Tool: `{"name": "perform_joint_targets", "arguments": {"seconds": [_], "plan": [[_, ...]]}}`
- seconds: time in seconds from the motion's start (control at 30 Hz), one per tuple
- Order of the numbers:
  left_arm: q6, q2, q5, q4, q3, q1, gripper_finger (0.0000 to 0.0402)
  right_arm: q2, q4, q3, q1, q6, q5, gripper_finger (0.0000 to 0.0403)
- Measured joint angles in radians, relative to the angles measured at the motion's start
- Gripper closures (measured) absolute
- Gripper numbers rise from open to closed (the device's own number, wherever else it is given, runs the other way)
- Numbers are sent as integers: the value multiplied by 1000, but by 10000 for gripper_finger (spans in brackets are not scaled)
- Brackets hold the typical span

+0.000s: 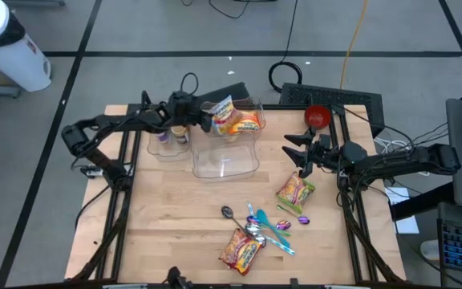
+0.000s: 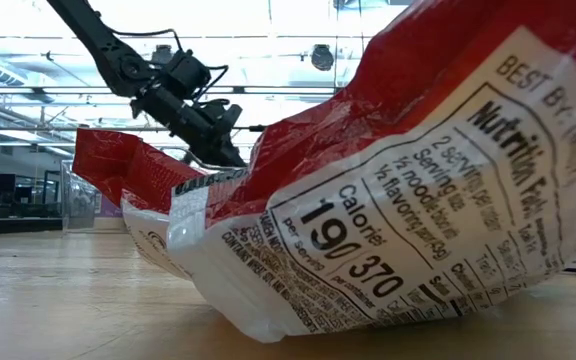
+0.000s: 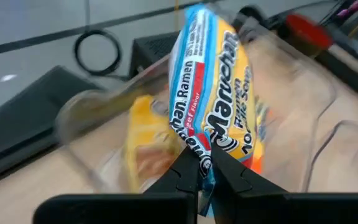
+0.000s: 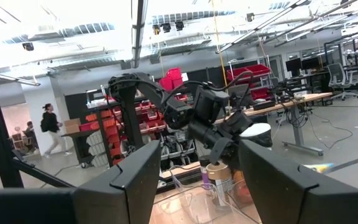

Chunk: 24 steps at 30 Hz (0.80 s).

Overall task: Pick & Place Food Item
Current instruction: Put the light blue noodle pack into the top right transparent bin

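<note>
High view, taken from left to right: the left hand [image 1: 201, 115] is clamped on a ramen packet [image 1: 235, 119] and holds it in the air over the clear plastic bin [image 1: 227, 156] at the back of the wooden surface [image 1: 167, 225]. The left wrist view shows both fingers pinching the packet's lower edge, with the bin's transparent wall beyond it. So the pick looks done and the carry nearly done; what remains for this packet, by my reading, is to lower or drop it into the bin and let go.

Further right, two more noodle packets lie on the surface, one at the front [image 1: 241, 250] beside a cluster of spoons [image 1: 259, 226], one near the right edge [image 1: 295, 193]. Neither has been moved into the bin. The right hand [image 1: 297, 152] hovers high above the surface, its fingers apart and gripping nothing.
</note>
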<state>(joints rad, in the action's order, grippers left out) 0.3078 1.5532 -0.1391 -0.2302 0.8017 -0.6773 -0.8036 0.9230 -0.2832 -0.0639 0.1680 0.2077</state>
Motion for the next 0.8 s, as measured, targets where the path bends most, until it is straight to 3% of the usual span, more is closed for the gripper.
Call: {"name": "perform_joint_targets", "arguments": {"seconds": [0.27,0.57,0.8], "plan": [[-14,-37,11,146,0,6,381,0,0,0,0,2,0,193],[-14,-35,10,118,0,6,381,0,0,0,0,3,0,193],[-16,-35,13,99,0,6,307,0,0,0,0,3,0,193]]}}
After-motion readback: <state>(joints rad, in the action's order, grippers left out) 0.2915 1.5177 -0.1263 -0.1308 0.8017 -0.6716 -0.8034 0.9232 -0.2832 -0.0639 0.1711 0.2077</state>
